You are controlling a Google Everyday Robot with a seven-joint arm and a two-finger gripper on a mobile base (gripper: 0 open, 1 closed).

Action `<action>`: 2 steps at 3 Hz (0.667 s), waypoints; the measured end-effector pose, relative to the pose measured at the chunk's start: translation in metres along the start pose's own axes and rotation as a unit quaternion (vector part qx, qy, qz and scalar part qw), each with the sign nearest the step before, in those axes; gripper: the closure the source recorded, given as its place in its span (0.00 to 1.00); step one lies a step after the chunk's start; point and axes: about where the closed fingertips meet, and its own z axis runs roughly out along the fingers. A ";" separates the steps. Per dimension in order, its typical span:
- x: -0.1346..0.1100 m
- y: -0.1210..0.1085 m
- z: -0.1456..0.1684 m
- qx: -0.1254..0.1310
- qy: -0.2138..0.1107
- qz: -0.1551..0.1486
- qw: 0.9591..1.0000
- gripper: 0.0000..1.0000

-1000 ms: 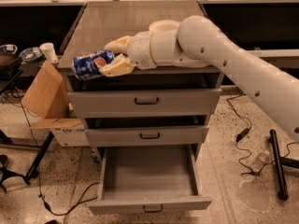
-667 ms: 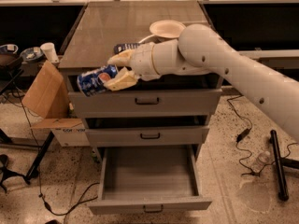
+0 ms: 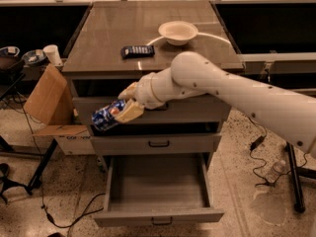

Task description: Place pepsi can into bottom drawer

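Note:
My gripper [image 3: 123, 106] is shut on the pepsi can [image 3: 106, 116], a blue can with a red-and-white logo, held tilted with its end pointing down to the left. It hangs in front of the top drawer's left part, above the left side of the bottom drawer [image 3: 158, 215]. The bottom drawer is pulled open and its grey inside shows nothing in it. The white arm reaches in from the right.
On the cabinet top lie a flat dark packet [image 3: 138, 50] and a white bowl [image 3: 177, 32]. The two upper drawers [image 3: 158, 143] are shut. A cardboard box [image 3: 49, 102] stands at the left, with cables on the floor. A black stand leg [image 3: 292, 177] is at the right.
The arm has come down and toward the front with the can, from the cabinet-top edge to in front of the top drawer. The packet and the bowl now show.

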 end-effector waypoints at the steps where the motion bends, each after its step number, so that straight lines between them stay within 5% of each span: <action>1: 0.031 0.009 0.031 -0.008 0.055 0.024 0.998 1.00; 2: 0.054 0.021 0.054 -0.010 0.089 0.037 0.995 1.00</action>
